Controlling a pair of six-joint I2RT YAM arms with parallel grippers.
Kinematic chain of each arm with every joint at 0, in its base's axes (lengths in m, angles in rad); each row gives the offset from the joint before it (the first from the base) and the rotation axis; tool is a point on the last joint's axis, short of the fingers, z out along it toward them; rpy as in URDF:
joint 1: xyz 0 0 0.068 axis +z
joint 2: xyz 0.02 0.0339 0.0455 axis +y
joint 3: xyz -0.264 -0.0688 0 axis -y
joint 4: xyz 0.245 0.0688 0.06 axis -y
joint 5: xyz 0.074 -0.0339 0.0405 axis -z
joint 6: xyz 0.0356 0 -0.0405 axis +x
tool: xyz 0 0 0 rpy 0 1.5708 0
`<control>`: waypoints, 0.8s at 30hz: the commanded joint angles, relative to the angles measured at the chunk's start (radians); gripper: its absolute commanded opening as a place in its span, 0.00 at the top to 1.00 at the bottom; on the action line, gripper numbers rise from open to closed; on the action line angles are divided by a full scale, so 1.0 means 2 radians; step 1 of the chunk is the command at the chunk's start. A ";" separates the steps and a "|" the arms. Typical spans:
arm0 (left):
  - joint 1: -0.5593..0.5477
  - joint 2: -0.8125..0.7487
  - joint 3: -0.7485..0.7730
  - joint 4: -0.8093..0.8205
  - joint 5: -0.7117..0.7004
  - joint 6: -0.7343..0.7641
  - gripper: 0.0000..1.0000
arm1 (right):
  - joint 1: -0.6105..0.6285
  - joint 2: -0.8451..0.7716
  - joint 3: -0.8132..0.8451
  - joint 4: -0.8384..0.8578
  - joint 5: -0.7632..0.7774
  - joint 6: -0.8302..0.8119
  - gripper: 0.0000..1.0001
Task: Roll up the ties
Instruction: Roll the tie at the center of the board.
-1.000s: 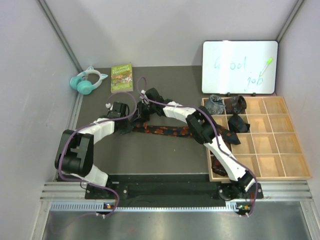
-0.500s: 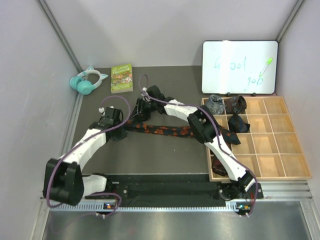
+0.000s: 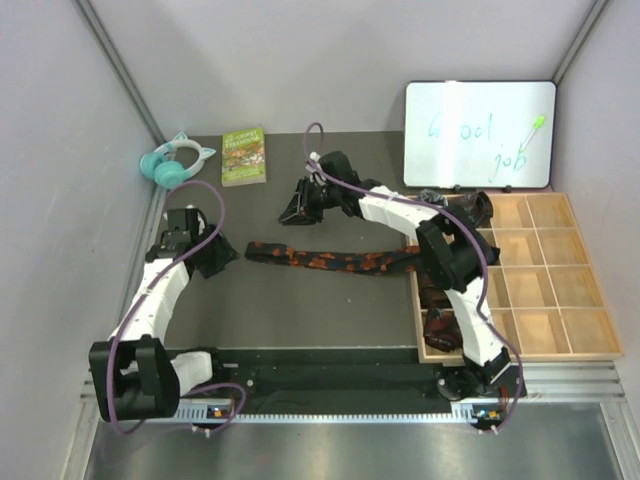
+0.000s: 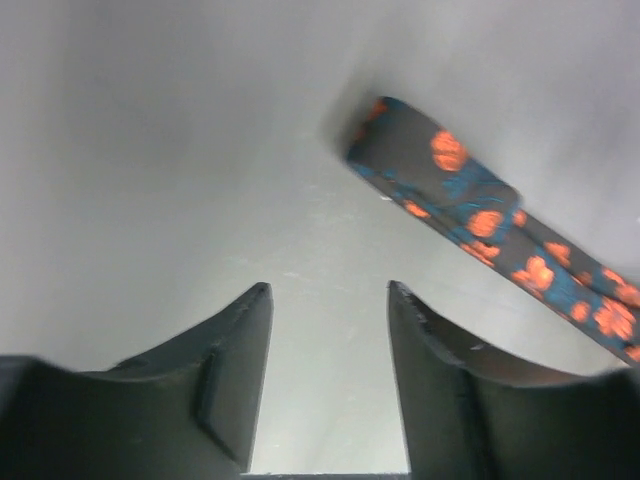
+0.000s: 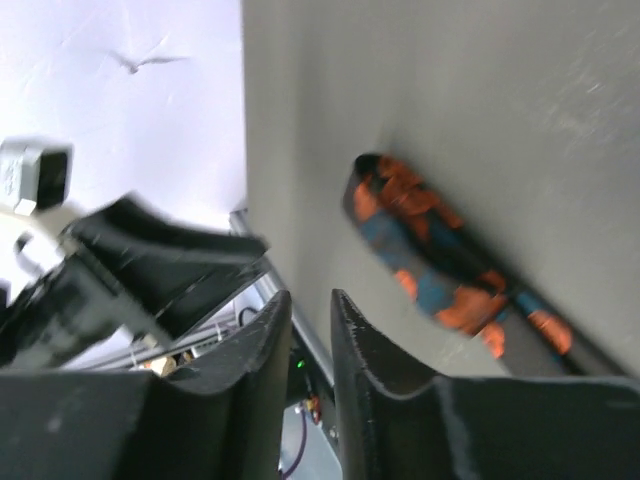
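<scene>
Across the middle of the top view, the black tie with orange-red blotches [image 3: 330, 261] lies stretched out with its left end folded over on itself on the dark table [image 3: 300, 320], running left to right. Its left end is a little right of the left gripper [image 3: 218, 253], and its right end reaches the wooden tray [image 3: 560, 290]. The left claw is released: in the left wrist view its fingers [image 4: 240, 370] stand well apart over bare table with nothing between them, and the tie sits at upper right. The right gripper [image 3: 297, 208] hangs above centre, apart from the tie; its fingers [image 5: 360, 350] leave only a thin gap and grasp nothing. A dark brown rolled tie [image 3: 473, 208] sits in the tray's top row. Farther out are a whiteboard [image 3: 480, 135], a green book [image 3: 243, 155] and teal headphones [image 3: 175, 163].
</scene>
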 commanded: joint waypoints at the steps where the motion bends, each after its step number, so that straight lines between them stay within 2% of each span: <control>1: 0.010 0.021 0.004 0.077 0.090 0.008 0.41 | 0.016 -0.044 -0.039 0.042 -0.004 -0.006 0.81; 5: 0.010 0.033 -0.004 0.112 0.093 0.010 0.37 | 0.027 -0.036 -0.050 0.051 -0.010 0.000 0.85; 24: 0.013 0.101 -0.026 0.197 0.108 0.008 0.38 | 0.035 0.048 -0.042 0.053 -0.007 -0.006 0.92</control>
